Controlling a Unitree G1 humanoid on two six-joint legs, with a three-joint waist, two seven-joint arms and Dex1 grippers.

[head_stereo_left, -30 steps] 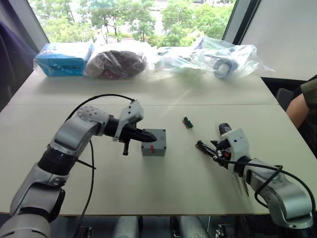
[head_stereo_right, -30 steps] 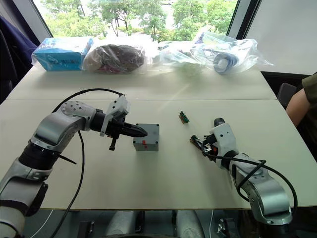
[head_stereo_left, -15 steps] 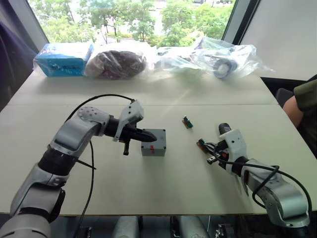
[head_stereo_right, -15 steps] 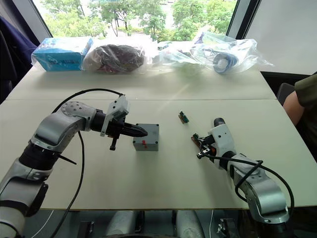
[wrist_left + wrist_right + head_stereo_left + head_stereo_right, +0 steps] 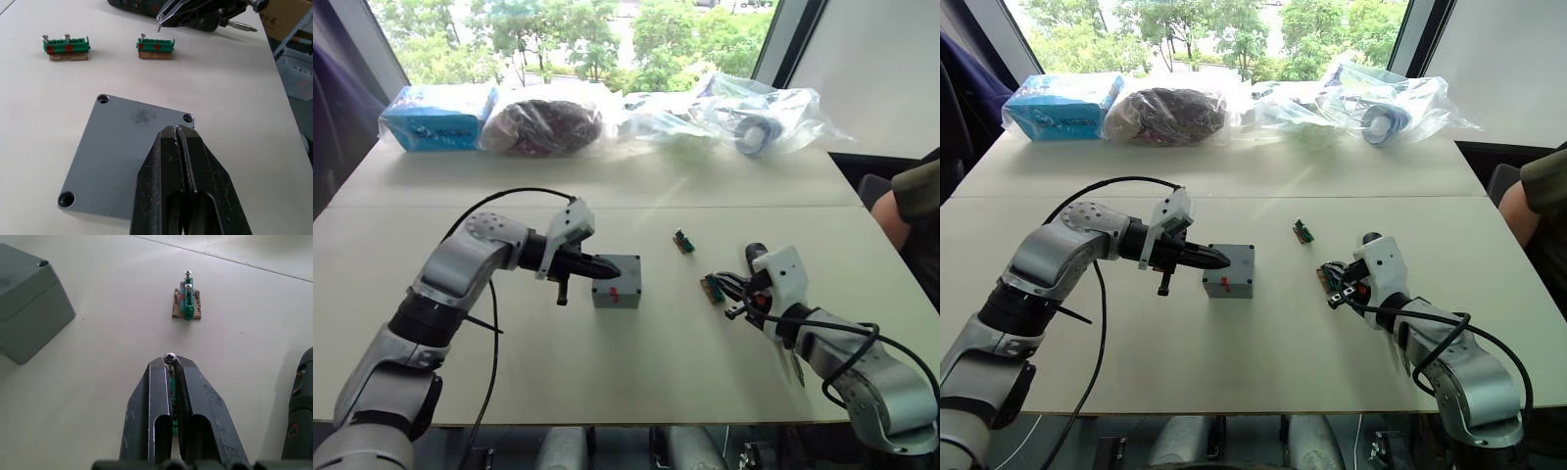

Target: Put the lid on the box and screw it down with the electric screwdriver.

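The grey box (image 5: 617,292) stands mid-table with the flat grey lid (image 5: 122,147) lying on top, its corner holes showing. My left gripper (image 5: 177,128) is shut and empty, with its tips over the lid. To the right, my right gripper (image 5: 169,361) is shut on a screw (image 5: 169,357) just above a green screw holder (image 5: 712,289). The black electric screwdriver (image 5: 301,406) lies on the table beside that gripper.
A second green holder (image 5: 682,241) with upright screws sits farther back. Along the table's far edge lie a blue carton (image 5: 440,116) and several plastic bags (image 5: 744,117). A person's arm (image 5: 906,201) shows at the right edge.
My right gripper has shifted and turned slightly beside the near green holder. The left arm, box and lid have stayed put.
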